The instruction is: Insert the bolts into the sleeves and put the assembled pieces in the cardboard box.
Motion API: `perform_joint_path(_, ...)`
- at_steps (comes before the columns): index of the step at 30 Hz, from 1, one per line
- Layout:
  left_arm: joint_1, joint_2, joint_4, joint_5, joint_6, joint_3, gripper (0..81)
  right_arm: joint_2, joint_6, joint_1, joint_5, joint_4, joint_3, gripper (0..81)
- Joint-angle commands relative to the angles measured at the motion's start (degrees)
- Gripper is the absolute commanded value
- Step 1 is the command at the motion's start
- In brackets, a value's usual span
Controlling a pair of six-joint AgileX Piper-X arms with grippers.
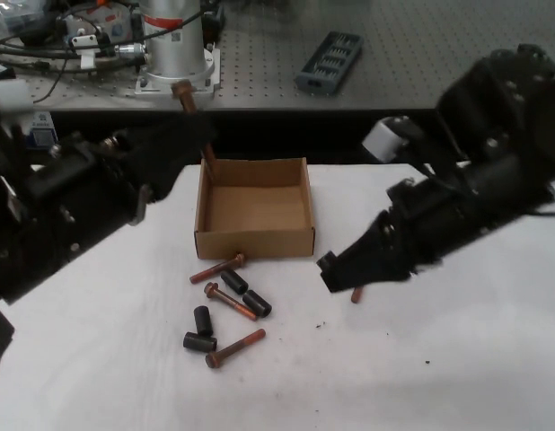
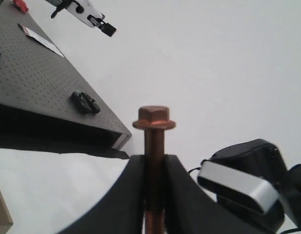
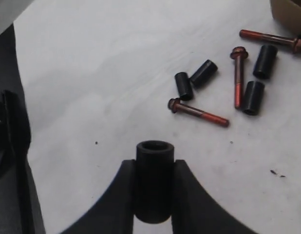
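My left gripper [image 2: 154,163] is shut on a copper bolt [image 2: 154,122], held up in the air with its hex head clear of the fingers. In the high view that bolt [image 1: 184,92] rises at the back-left corner of the open cardboard box [image 1: 255,241]. My right gripper [image 3: 154,168] is shut on a black sleeve [image 3: 154,151] [image 1: 331,267] with the bore facing out, well above the white table right of the box. Three loose bolts [image 3: 199,112] and several black sleeves [image 3: 183,85] lie in front of the box.
A small copper piece [image 1: 356,294] shows just under the right gripper. The box's inside looks bare. Behind the table runs a perforated bench [image 1: 421,54] with a metal post base [image 1: 177,63] and a grey rack [image 1: 330,61]. White table [image 1: 439,359] spreads in front.
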Motion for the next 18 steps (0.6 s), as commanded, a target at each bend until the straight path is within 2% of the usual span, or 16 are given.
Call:
perform_joint_path(1,0.1,1.4,-2.7,3.4,-0.8,-0.4,0.6,-7.6,7.0,0.3,-3.4,-11.8,6.8,2.9)
perform_joint_path(9,0.1,1.8,-2.5,7.6,0.9,-0.6,0.6,-8.9,28.4,0.3,-1.9,-54.0,21.6,0.8)
perform_joint_path(12,0.1,1.8,-2.3,7.9,0.9,-0.6,0.6,-7.3,33.3,0.3,-1.6,-62.3,24.8,0.4)
perform_joint_path(18,-0.1,1.8,-2.5,11.5,-0.4,-0.6,0.6,-4.8,34.3,1.7,-1.8,-64.1,27.3,0.4)
